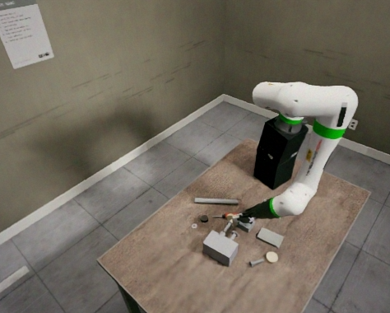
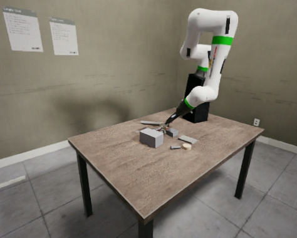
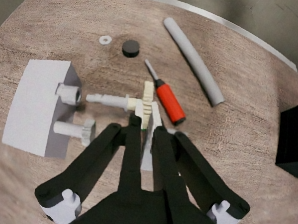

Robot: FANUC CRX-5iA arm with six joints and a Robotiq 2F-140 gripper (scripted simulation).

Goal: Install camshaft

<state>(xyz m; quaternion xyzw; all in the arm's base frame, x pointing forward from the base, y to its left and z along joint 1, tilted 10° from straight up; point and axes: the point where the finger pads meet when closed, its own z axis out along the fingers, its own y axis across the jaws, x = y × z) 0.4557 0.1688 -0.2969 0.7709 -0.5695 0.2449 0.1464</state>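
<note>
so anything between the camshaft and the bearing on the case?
Nothing visible. The gripper is shut on the camshaft, whose shaft tip sits at the engine case. The red screwdriver lies off to the side.

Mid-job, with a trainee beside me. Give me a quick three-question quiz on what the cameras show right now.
1. Multiple choice: what is the hand shut on? A) the black disc B) the camshaft C) the grey rod
2. True or false: the red screwdriver lies between the camshaft and the engine case.
3. Fill in: in the wrist view, the camshaft's thin shaft points toward the ____.

Key: 1 B. 2 False; the screwdriver lies on the side of the camshaft away from the case. 3 engine case.
</note>
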